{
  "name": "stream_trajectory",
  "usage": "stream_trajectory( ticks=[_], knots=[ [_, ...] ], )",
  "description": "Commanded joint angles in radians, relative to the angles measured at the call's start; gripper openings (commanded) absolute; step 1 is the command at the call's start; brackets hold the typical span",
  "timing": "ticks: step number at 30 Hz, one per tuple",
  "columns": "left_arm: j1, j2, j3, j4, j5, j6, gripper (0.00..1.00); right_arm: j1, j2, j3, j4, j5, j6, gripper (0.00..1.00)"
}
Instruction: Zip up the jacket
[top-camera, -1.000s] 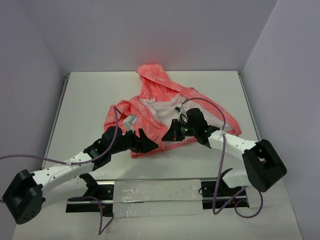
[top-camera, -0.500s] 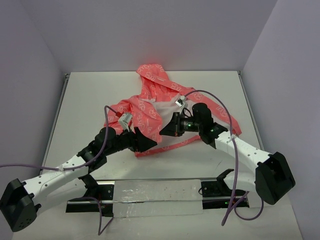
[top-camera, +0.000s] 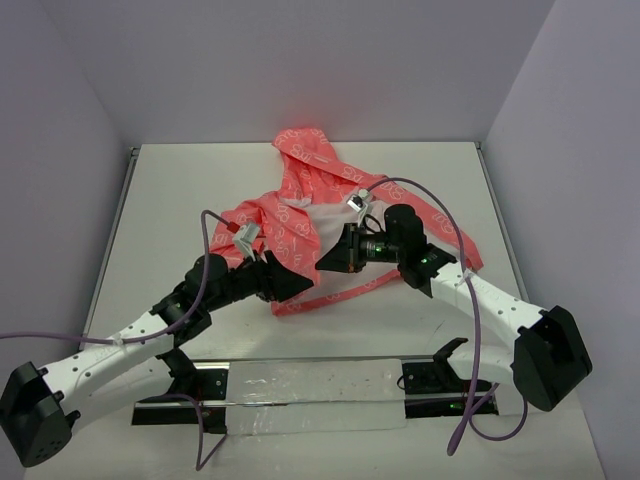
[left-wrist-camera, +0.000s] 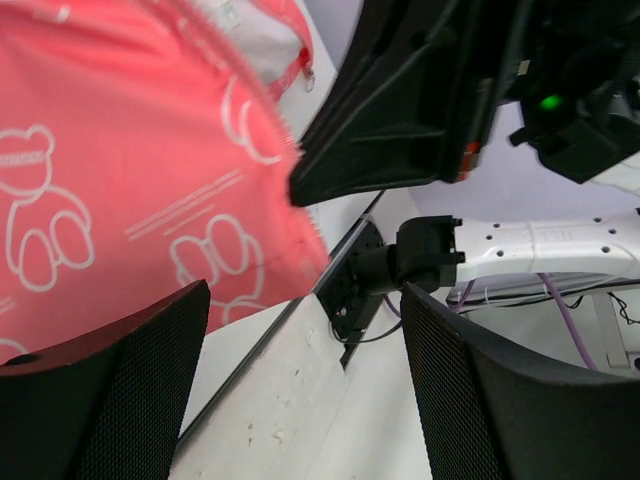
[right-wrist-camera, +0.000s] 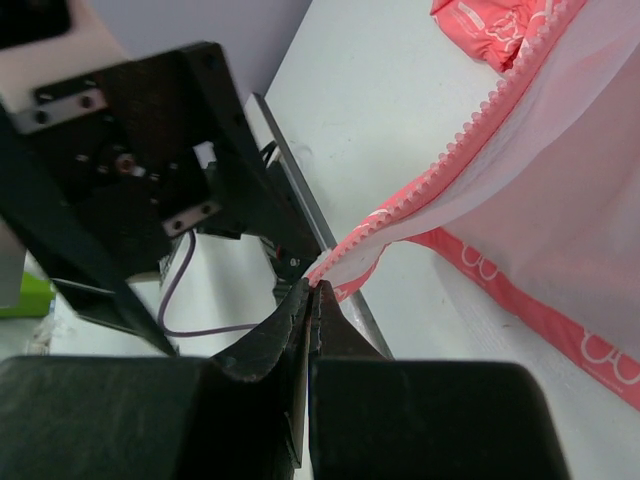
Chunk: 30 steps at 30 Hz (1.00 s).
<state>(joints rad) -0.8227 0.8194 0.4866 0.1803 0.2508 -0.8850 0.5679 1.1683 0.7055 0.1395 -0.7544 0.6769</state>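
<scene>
A small coral-pink hooded jacket (top-camera: 300, 215), printed with white bear outlines and lined in pale white, lies open on the white bench (top-camera: 180, 190) at the centre of the overhead frame. Its hood points toward the back wall and its lower hem toward the two robot arms.

The right gripper (top-camera: 328, 266) reaches in from the lower right. Its black fingers (right-wrist-camera: 290, 330) are pressed together on the end of one front edge of the garment, just where the row of coral zipper teeth (right-wrist-camera: 450, 160) runs out. From that pinch the edge stretches taut toward the upper right of the wrist view, pale lining showing beside it.

The left gripper (top-camera: 298, 287) comes in from the lower left and sits just beside the right one at the jacket's lower left hem; whether it touches the fabric cannot be told. In its own wrist view, two mesh-textured fingers (left-wrist-camera: 110, 400) stand wide apart at the bottom of the frame with nothing between them. Pink fabric fills the upper left, and the right gripper's dark body looms at top centre.
</scene>
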Motion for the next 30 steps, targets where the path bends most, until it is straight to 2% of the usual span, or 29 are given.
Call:
stream_trajectory(
  ticks=[1, 7, 23, 27, 30],
  knots=[
    [0.007, 0.029, -0.048, 0.18, 0.002, -0.057, 0.82, 0.017, -0.025, 0.046, 0.063, -0.026, 0.01, 0.0],
    [0.006, 0.062, -0.044, 0.168, -0.014, -0.052, 0.77, 0.02, -0.018, 0.052, 0.066, -0.023, 0.016, 0.0],
    [0.006, 0.081, -0.125, 0.352, 0.006, -0.149, 0.68, 0.04, 0.01, 0.051, 0.095, -0.016, 0.035, 0.0],
    [0.007, 0.086, -0.136, 0.375, 0.0, -0.165, 0.61, 0.046, 0.015, 0.056, 0.083, -0.009, 0.026, 0.0],
    [0.005, 0.093, -0.144, 0.388, -0.009, -0.173, 0.51, 0.048, 0.031, 0.056, 0.081, -0.009, 0.024, 0.0]
  ],
)
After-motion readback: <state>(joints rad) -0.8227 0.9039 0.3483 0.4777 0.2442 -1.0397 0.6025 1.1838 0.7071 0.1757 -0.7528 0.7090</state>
